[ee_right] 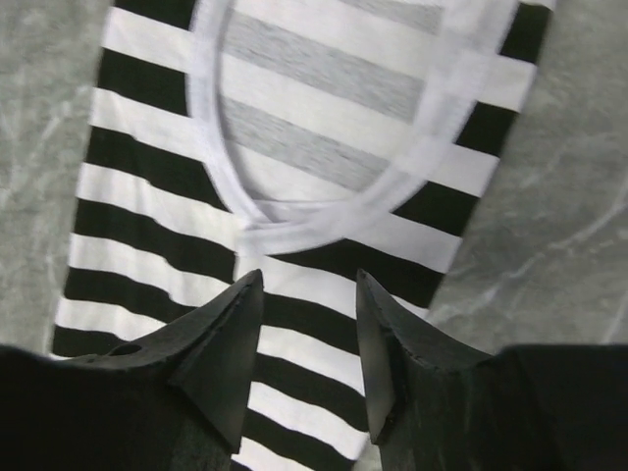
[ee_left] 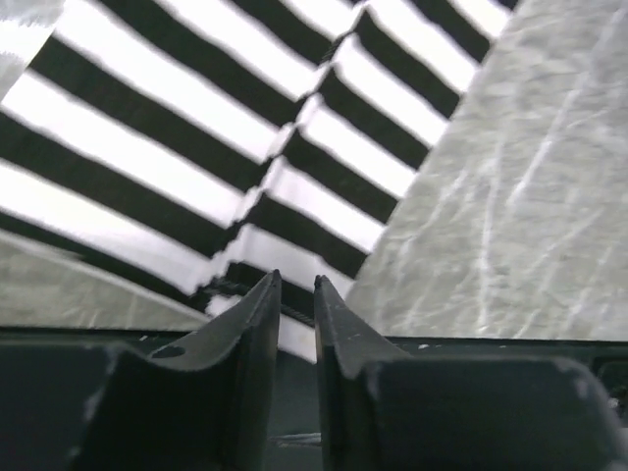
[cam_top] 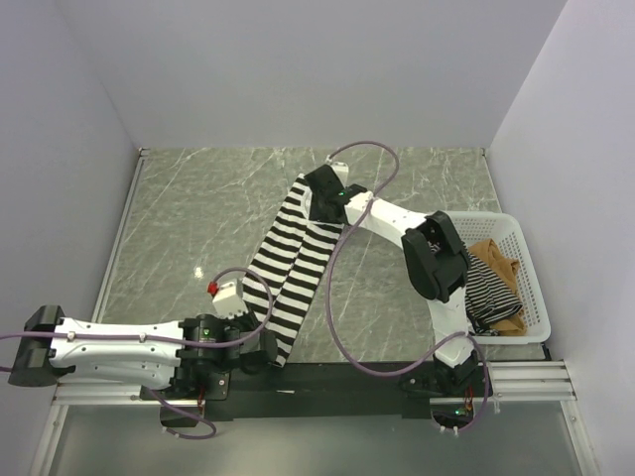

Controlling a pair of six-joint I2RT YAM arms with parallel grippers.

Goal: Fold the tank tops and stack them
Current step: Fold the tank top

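Observation:
The wide-striped black-and-white tank top [cam_top: 293, 263] lies stretched in a long diagonal band on the marble table. My left gripper [cam_top: 270, 347] sits at the top's near end; in the left wrist view its jaws [ee_left: 297, 285] stand slightly apart, with the striped cloth [ee_left: 245, 128] just beyond the tips and nothing between them. My right gripper [cam_top: 323, 198] hovers over the far end, open [ee_right: 309, 280], above the stripes [ee_right: 294, 324] just below the white neckline trim [ee_right: 324, 211]. A thin-striped top [cam_top: 491, 290] and a tan top [cam_top: 496, 256] lie bunched in the basket.
The white lattice basket [cam_top: 529, 260] stands at the right edge of the table beside the right arm. Purple cables [cam_top: 337, 307] loop over the table by the striped top. A black strip runs along the table's near edge [ee_left: 510, 348].

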